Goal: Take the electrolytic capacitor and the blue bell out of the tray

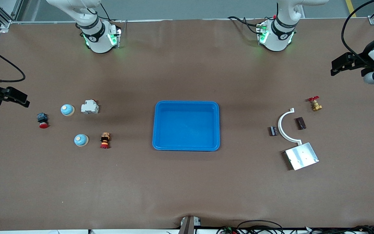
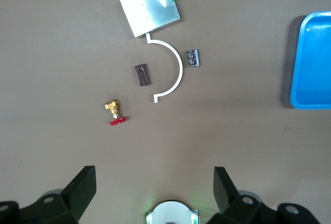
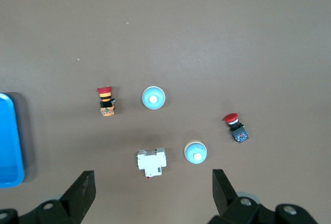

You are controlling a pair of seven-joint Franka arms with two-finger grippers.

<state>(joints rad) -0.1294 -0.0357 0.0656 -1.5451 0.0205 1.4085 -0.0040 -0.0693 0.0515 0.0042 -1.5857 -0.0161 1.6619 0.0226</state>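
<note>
Two light blue domed bells lie toward the right arm's end: one (image 1: 67, 110) (image 3: 196, 152) beside a white breaker, one (image 1: 81, 140) (image 3: 153, 98) nearer the front camera. Toward the left arm's end lie a dark brown rectangular part (image 1: 301, 123) (image 2: 141, 74) and a small black striped part (image 1: 273, 131) (image 2: 193, 58); I cannot tell which is the capacitor. A blue tray (image 1: 187, 126) sits empty mid-table. My right gripper (image 1: 15, 97) (image 3: 153, 176) hangs open and empty, high over the right arm's end. My left gripper (image 1: 339, 66) (image 2: 153, 175) hangs open and empty, high over the left arm's end.
By the bells lie a white breaker (image 1: 90, 107), a black push button with a red cap (image 1: 43, 120) and an orange-and-red button (image 1: 105, 140). By the dark parts lie a white curved bracket (image 1: 283, 128), a metal plate (image 1: 302, 156) and a brass valve with a red handle (image 1: 315, 104).
</note>
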